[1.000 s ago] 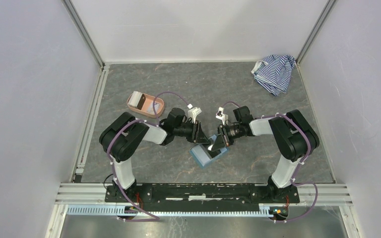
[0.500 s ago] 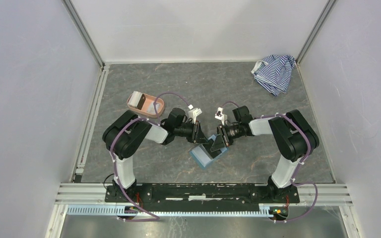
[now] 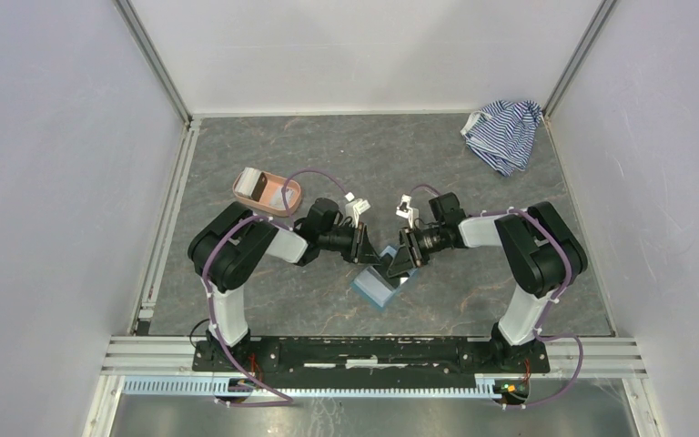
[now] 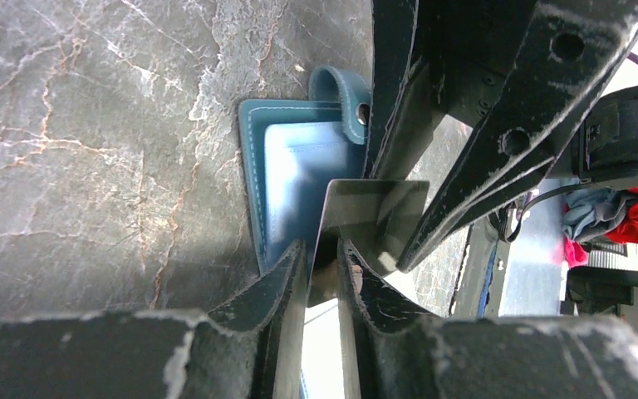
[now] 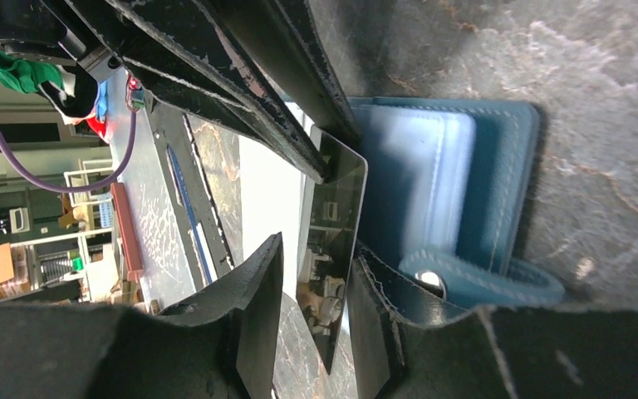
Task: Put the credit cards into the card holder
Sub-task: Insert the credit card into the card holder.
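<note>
One card between two grippers, over the open holder.
One card (image 4: pixel 374 208) is pinched at its edge by the left gripper (image 4: pixel 322 249), whose fingers are closed on it. The right gripper (image 5: pixel 317 249) stands loosely around the same card with a gap on one side, so no grip is judged there. The card is held on edge over the holder (image 4: pixel 249 166); whether they touch cannot be told. The holder lies unfolded on the table (image 4: pixel 91 125), pale pocket (image 4: pixel 299 166) upward, snap tab (image 4: pixel 341 91) at one end. Insertion of this card is judged to be the step in hand. Next, its lower edge would need to be lined up with the pocket slit and slid in, the holder being kept from shifting. Something whitish, possibly more cards, is seen in the tray (image 3: pixel 279 194), well beyond the holder to the left.
</note>
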Controlling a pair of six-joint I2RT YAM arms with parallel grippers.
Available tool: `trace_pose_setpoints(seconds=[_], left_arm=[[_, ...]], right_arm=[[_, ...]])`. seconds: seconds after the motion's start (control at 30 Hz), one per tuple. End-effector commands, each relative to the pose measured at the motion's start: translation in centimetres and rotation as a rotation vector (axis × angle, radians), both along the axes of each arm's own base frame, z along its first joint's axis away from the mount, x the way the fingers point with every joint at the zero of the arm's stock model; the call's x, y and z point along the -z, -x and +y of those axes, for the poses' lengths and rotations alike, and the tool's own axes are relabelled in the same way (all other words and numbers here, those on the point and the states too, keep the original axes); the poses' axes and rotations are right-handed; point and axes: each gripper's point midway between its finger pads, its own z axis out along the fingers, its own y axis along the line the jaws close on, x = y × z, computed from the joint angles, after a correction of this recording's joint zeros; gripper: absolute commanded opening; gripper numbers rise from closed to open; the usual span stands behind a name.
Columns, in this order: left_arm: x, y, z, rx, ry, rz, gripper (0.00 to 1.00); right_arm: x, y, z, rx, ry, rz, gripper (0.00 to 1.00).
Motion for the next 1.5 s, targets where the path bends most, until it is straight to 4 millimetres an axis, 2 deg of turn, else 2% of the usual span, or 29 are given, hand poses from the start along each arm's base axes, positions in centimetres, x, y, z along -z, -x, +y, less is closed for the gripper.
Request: trace_pose_setpoints(seconds=[0.0,0.37,0.5,0.7,0.87,1.0,1.1,1.23,1.47], left_arm=[[1.1,0.7,0.7,0.044,-0.023,-0.031,0.27],[1.1,0.8,0.7,0.050,-0.019,-0.030,0.27],[0.6,0.6,0.6,0.044,-0.006,-0.034,0.30],[-1.5,-0.4,0.4,-0.005,0.032,-0.058,0.38],[-4.1,-2.1,0.7,-0.082,0.041,-0.118,0.43],[-6.2,-2.6,1.1,-0.125,0.036,-0.168,0.45],[-7.1,-2.2,1.9,-0.167,0.032,-0.173,0.44],[-7.5,-0.4,2.9,-0.234,0.034,-0.149,0.42],[-6.8,2.7,3.3,-0.368,0.008,-0.026,0.35]], right_arm=[[0.4,-2.5,-1.0,0.043,0.054,-0.118,0.39],[0.8,-2.6,-1.4,0.060,0.061,-0.110,0.36],[0.9,-2.6,-1.4,0.060,0.067,-0.110,0.32],[1.3,-2.3,-1.4,0.048,0.077,-0.103,0.19],[1.5,-2.1,-1.2,0.034,0.083,-0.102,0.15],[1.5,-1.8,-1.1,0.025,0.078,-0.094,0.13],[1.4,-1.7,-1.0,0.018,0.074,-0.093,0.12],[1.3,-1.3,-0.7,0.003,0.058,-0.084,0.11],[1.1,-0.8,-0.1,-0.024,0.043,-0.078,0.10]])
